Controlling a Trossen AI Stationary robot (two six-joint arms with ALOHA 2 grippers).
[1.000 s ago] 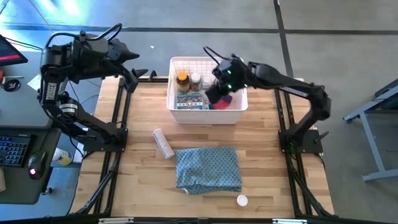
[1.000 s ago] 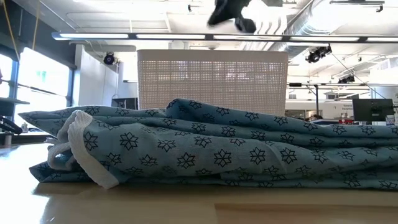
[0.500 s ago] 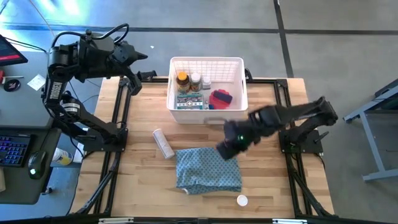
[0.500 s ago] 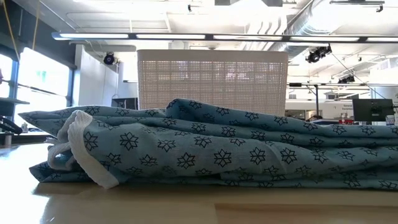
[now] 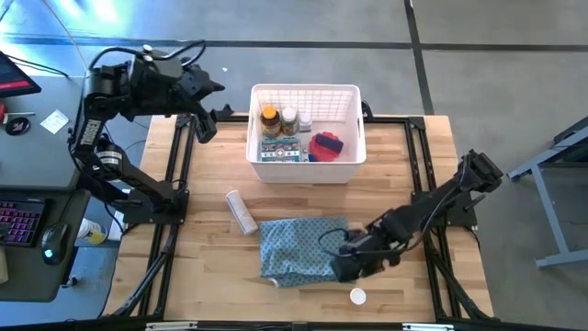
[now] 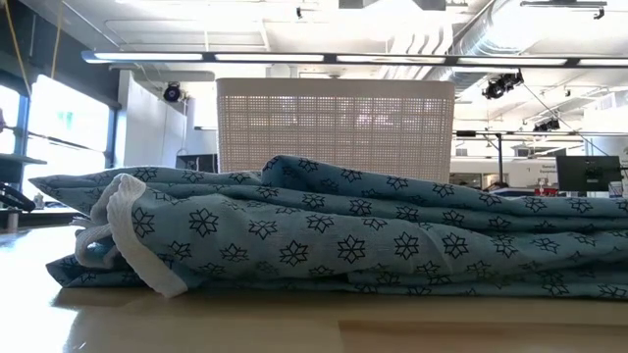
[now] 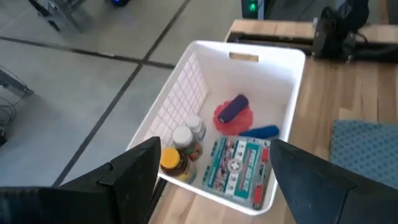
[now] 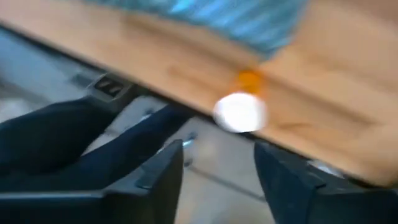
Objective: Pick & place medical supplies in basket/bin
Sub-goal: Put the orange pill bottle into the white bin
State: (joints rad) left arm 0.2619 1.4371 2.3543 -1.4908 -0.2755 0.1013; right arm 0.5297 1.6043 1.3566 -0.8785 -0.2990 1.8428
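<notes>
The right gripper [image 5: 342, 268] is seen spread apart and holding nothing, well above the blue-grey patterned cloth [image 5: 303, 246], just beside the small white-capped bottle [image 5: 357, 296]; the white latticed plastic basket [image 5: 305, 92] sits beyond the cloth; the left gripper [image 5: 207, 115] is moving slowly, wide apart and high up, beside that basket.

High view looks straight down; low view sits close behind the cloth [image 6: 324, 230], both showing the basket [image 5: 305, 91].

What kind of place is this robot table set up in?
Probably a robotics lab or workshop in an industrial-style building. The wooden table stands on a bare concrete floor, the low view shows exposed ducts and strip lights overhead, and a computer keyboard sits beside the table.
</notes>
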